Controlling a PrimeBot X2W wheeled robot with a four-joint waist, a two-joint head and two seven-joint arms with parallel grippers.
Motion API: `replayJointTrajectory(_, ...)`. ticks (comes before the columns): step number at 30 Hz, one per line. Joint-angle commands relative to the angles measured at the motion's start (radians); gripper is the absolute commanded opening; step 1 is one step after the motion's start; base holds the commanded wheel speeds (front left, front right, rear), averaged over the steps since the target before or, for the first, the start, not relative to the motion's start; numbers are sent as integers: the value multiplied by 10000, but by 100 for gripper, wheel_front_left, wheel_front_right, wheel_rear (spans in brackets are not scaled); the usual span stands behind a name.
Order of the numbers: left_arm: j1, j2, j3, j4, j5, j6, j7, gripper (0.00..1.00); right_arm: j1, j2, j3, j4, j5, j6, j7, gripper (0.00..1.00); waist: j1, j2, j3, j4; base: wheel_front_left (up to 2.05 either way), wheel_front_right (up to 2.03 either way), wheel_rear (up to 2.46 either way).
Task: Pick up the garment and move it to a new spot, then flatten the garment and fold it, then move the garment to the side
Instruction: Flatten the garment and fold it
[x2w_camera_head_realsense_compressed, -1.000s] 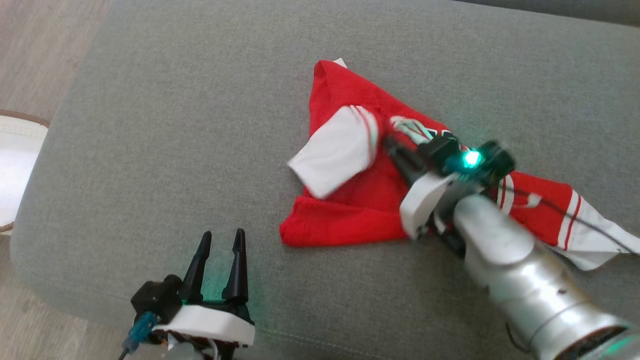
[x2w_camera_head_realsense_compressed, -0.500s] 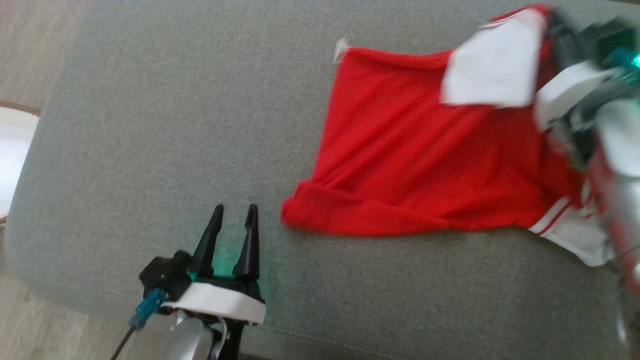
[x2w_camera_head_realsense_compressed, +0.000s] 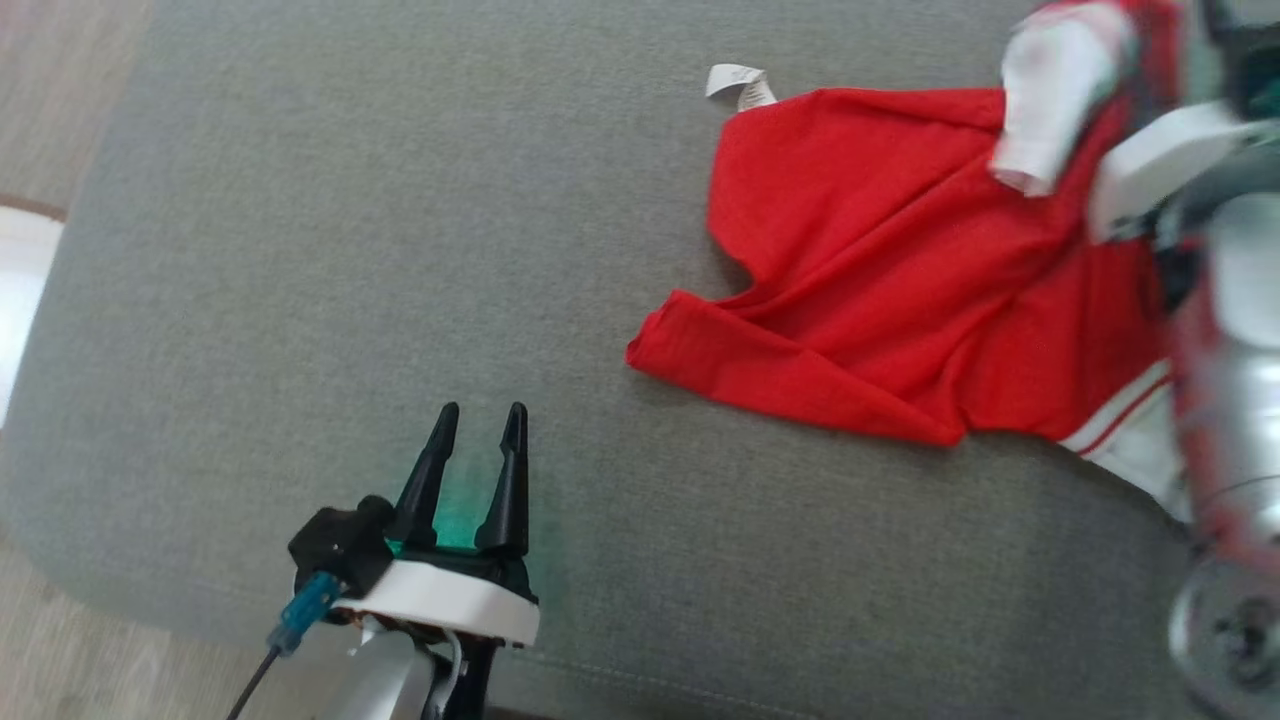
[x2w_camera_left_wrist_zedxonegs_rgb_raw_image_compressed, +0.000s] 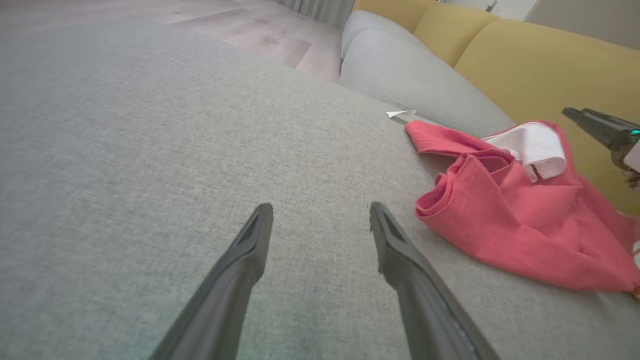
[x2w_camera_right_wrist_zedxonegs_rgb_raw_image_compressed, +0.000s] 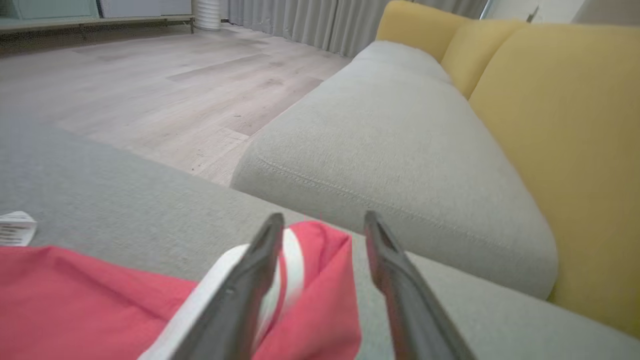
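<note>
Red garment crumpled toward cushion's right edge. At near edge, left end effector: apart, empty. Over garment, right end effector: apart.

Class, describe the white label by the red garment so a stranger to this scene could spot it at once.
Start with the wide grey cushion. On it lies a crumpled red garment with white sleeves. The label is the small curled white strip at the garment's far corner on the robot's left, much smaller than the sleeves and printed with fine dark lines.
</note>
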Motion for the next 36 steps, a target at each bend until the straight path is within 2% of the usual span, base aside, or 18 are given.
replayJointTrajectory(1, -295, 62, 354, -237, 114, 17, -51, 100, 49, 426, 87, -233, 136, 4, -209, 100, 0, 0, -82, -186, 0, 0, 0)
replayJointTrajectory(3, -363, 62, 429, -226, 186, 17, -51, 100, 367, 766, 156, -283, 386, 4, -307, 100, 0, 0, -194, -418, 0, 0, 0)
replayJointTrajectory(6, -437, 62, 543, -177, 321, 17, -51, 100, 1074, 1104, 634, -1068, 1256, 4, -329, 100, 0, 0, -402, -822, 0, 0, 0)
replayJointTrajectory(12, -458, 62, 1003, 145, 679, 58, -51, 100, 3436, 1214, 2164, -3016, 3839, 4, -334, 100, 0, 0, -1013, -1601, 0, 0, 0)
replayJointTrajectory(15, -344, 62, 1274, 313, 873, 97, -51, 100, 4643, 1217, 2589, -3728, 4746, 4, -335, 100, 0, 0, -1308, -1958, 0, 0, 0)
replayJointTrajectory(29, 1063, 62, 2075, 524, 1221, 248, -51, 100, 7900, 1219, 3249, -5229, 6075, 4, -336, 100, 0, 0, -2431, -2812, 0, 0, 0)
replayJointTrajectory(36, 915, 62, 1914, 580, 1242, 148, -51, 100, 8059, 1220, 3465, -5361, 6234, 4, -336, 100, 0, 0, -2345, -3020, 0, 0, 0)
